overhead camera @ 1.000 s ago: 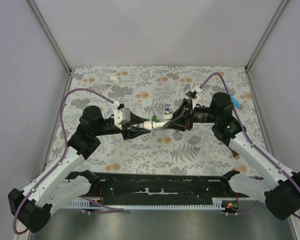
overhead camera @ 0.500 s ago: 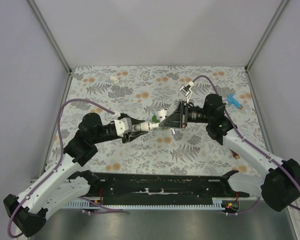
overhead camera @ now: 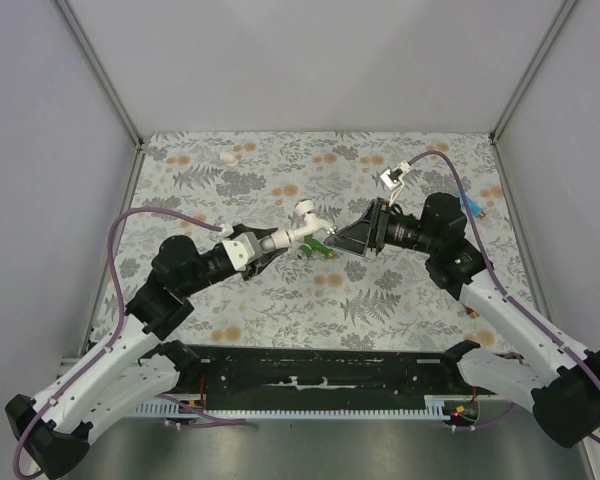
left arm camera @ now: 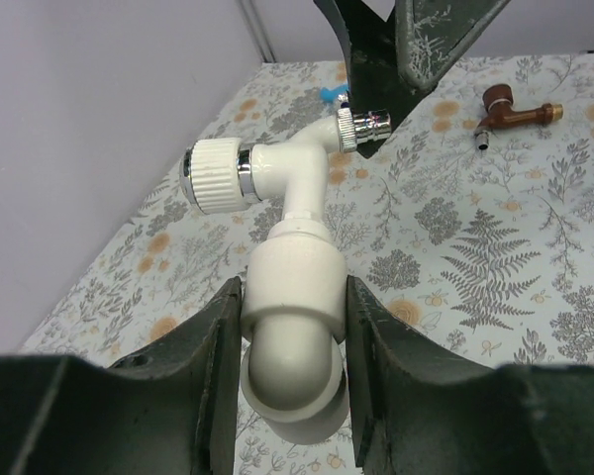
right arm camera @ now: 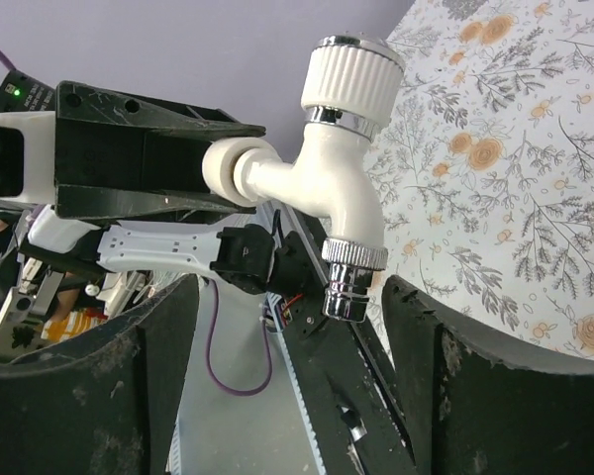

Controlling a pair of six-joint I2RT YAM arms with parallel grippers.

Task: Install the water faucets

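White plastic faucet (left arm camera: 297, 178), ribbed knob and chrome spout, sits raised above the floral worktop (overhead camera: 400, 290), joined to one stubby white pipe fitting (left arm camera: 292, 297) clamped in the left pincer (overhead camera: 270, 248). The right pincer (overhead camera: 338, 240) gapes around its spout, touching nothing. Three more lie below: green faucet (overhead camera: 320, 246), blue faucet (left arm camera: 326, 95), reddish-brown faucet (left arm camera: 510, 107).

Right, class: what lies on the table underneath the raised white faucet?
A green faucet lies on the floral table nearly under the white faucet. Much of it shows, threaded end included; only part is covered by what hangs above it.
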